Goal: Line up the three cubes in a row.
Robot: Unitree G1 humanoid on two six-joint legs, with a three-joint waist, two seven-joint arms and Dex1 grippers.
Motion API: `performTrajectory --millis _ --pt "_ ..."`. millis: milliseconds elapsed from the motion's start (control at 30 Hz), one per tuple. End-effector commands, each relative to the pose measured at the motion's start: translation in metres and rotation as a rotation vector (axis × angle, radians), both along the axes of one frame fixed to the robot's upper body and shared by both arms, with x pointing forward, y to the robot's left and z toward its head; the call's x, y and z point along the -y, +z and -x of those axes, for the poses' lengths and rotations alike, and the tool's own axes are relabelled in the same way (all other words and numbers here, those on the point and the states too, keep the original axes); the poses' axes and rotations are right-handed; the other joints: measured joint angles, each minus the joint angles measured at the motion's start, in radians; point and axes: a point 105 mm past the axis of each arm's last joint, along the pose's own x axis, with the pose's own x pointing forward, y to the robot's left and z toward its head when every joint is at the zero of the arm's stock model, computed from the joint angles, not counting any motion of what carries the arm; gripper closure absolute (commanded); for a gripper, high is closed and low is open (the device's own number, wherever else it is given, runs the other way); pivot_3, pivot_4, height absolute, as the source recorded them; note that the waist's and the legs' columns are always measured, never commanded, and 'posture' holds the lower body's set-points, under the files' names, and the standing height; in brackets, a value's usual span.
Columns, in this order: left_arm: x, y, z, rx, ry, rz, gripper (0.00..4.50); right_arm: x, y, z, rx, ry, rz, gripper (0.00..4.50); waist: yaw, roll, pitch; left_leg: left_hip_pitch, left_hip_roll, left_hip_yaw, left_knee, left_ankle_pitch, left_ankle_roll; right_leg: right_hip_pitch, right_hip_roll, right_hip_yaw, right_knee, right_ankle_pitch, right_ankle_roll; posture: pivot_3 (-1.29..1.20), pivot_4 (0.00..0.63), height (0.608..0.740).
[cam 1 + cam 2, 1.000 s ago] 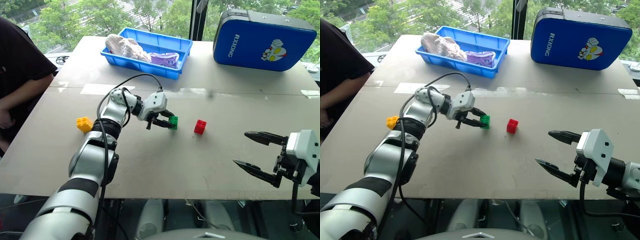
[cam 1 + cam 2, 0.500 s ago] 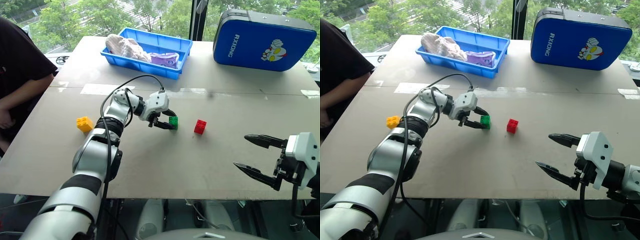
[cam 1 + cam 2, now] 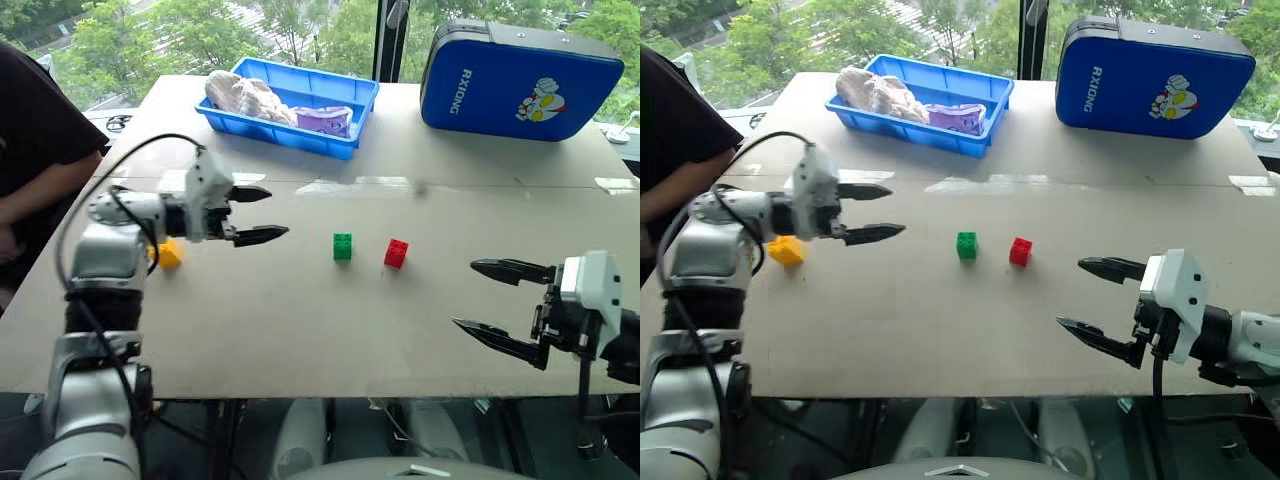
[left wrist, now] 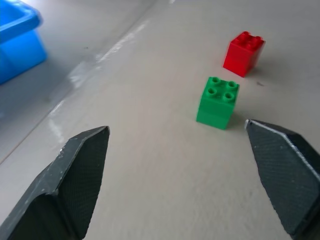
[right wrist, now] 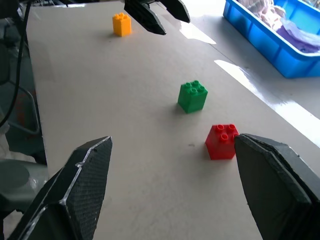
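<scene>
Both grippers, left gripper (image 3: 262, 214) and right gripper (image 3: 500, 308), open and empty; I'd pinch the yellow cube (image 3: 168, 253), frame left, by its flat sides: light, rigid, slick.

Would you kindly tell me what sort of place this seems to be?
Probably a robot test room beside large windows: a plain grey table with small plastic studded cubes, a blue plastic tray of oddments, and trees outside.

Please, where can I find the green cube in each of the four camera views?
Left eye view: green cube at the table's middle.
Right eye view: at the middle too.
Left wrist view: right of centre.
Right wrist view: centre.
Shared landmark: the red cube, standing close beside it, apart.
</scene>
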Motion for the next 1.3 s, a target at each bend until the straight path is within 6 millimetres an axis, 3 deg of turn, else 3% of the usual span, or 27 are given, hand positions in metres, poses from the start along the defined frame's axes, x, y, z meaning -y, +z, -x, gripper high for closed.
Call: performTrajectory --millis 33,167,333,533,767,867,1033,1133,1300 --pt "-0.058 0.013 0.004 0.058 0.425 0.011 0.04 -0.008 0.004 0.000 0.006 0.071 -0.028 0.47 0.001 0.000 0.000 0.003 0.000 0.000 -0.001 0.000 0.000 0.002 0.000 0.000 -0.001 0.000 0.000 0.00 0.150 0.740" --pt "-0.087 0.009 0.014 0.083 0.777 0.096 0.04 -0.009 0.004 -0.002 -0.007 0.091 -0.030 0.47 0.020 -0.001 0.000 0.004 0.000 -0.001 -0.001 0.000 0.000 0.003 0.000 -0.001 -0.001 0.000 0.000 0.00 0.150 0.740" --pt "-0.093 -0.021 0.036 0.049 1.097 0.171 0.04 -0.014 0.010 -0.003 0.013 0.125 -0.033 0.47 0.017 -0.002 -0.001 0.004 -0.003 0.000 -0.002 0.000 0.000 0.005 -0.004 -0.001 -0.002 0.002 -0.003 0.00 0.150 0.740" --pt "-0.095 -0.042 0.037 0.020 1.236 0.198 0.04 -0.013 0.012 -0.009 0.019 0.143 -0.024 0.47 0.016 -0.005 -0.003 0.005 -0.003 -0.002 -0.002 0.000 0.000 0.005 -0.002 -0.002 -0.001 0.002 -0.004 0.00 0.150 0.740" --pt "-0.098 -0.062 0.031 0.018 1.276 0.205 0.04 -0.012 0.015 -0.012 0.027 0.153 -0.011 0.47 0.016 -0.005 -0.003 0.004 -0.003 -0.002 -0.002 0.000 0.000 0.005 -0.003 -0.002 -0.001 0.002 -0.004 0.00 0.150 0.740" --pt "-0.094 -0.066 0.025 0.033 1.241 0.216 0.78 -0.011 0.016 -0.012 0.031 0.152 -0.003 0.47 0.016 -0.005 -0.003 0.004 -0.003 -0.001 -0.002 0.000 0.000 0.005 -0.004 -0.002 -0.002 0.002 -0.004 0.00 0.150 0.740" --pt "-0.089 -0.069 0.020 0.046 1.178 0.214 3.16 -0.010 0.016 -0.013 0.040 0.140 0.003 0.47 0.016 -0.005 -0.003 0.004 -0.003 -0.001 -0.002 0.000 0.000 0.005 -0.008 -0.003 -0.002 0.002 -0.004 0.00 0.150 0.740" --pt "-0.081 -0.064 0.016 0.056 1.062 0.222 3.19 -0.010 0.016 -0.012 0.041 0.132 0.000 0.47 0.016 -0.005 -0.003 0.004 -0.003 -0.001 -0.002 0.000 0.000 0.005 -0.009 -0.003 -0.002 0.002 -0.004 0.00 0.150 0.740" --pt "-0.013 -0.040 0.017 -0.005 0.464 0.279 3.19 -0.010 0.016 -0.010 0.046 0.109 -0.010 0.47 0.017 -0.005 -0.003 0.004 -0.004 -0.001 -0.003 0.000 0.000 0.004 -0.011 -0.004 -0.002 0.002 -0.005 0.00 0.150 0.740"
